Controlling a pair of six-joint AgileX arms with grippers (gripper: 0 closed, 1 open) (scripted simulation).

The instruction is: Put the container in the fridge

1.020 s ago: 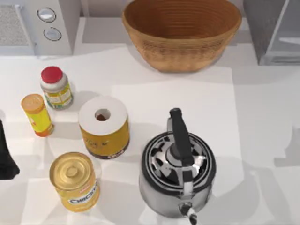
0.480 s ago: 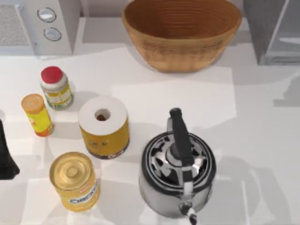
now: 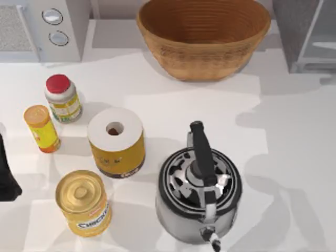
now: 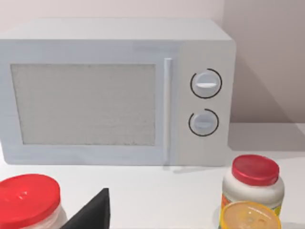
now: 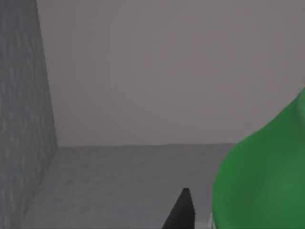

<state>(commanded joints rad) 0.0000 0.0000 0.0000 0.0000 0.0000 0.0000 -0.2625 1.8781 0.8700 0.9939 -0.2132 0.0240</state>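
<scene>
Our right wrist view looks into a grey-walled cavity, probably the fridge [image 5: 143,181] interior, with a green container [image 5: 262,176] just beside one dark finger [image 5: 181,212]. We cannot tell whether the fingers pinch it or stand spread. We judge the container rigid, smooth, and likely slippery; grip it across its body. Our left arm [image 3: 8,173] sits parked at the tabletop's [image 3: 294,157] left edge.

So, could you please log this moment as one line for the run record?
left arm: parked at table's left edge | right end effector: inside grey-walled space beside green container | fridge: table's far right
</scene>
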